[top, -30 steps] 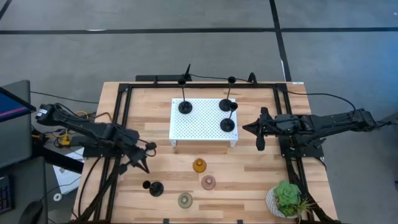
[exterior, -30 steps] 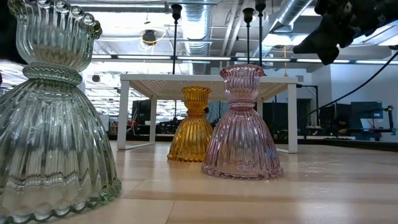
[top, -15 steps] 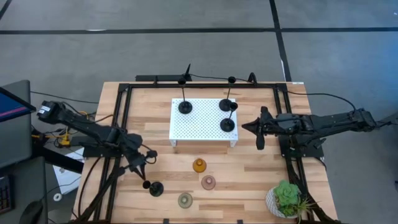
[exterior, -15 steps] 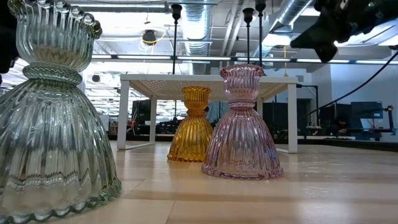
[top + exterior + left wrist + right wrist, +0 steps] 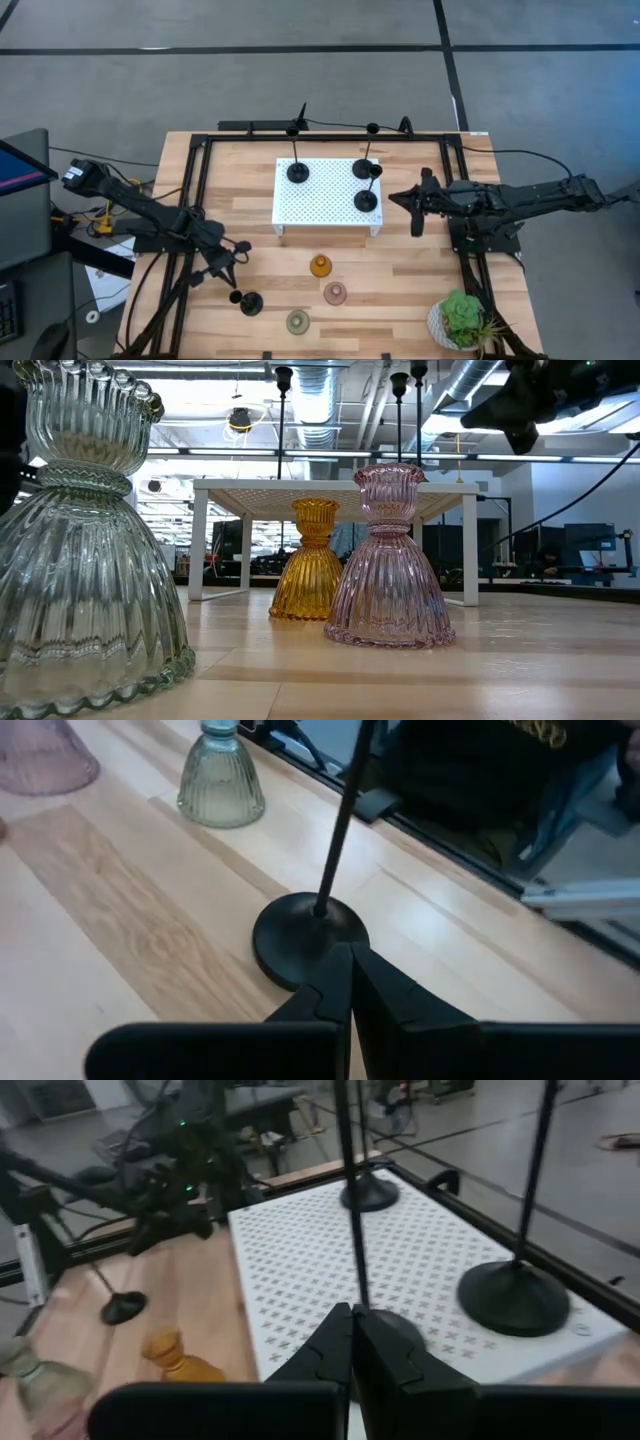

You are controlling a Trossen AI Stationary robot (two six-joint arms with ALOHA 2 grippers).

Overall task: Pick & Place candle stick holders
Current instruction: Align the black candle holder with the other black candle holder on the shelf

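Since a second ago, my left gripper (image 5: 228, 281) has slid from mid-table toward the near edge, fingers pressed shut on nothing, tips just short of the black candle holder (image 5: 310, 935). Its disc base sits flat, thin stem rising upright ahead of me. My right gripper (image 5: 398, 198), shut, waits beside the white platform (image 5: 325, 205).
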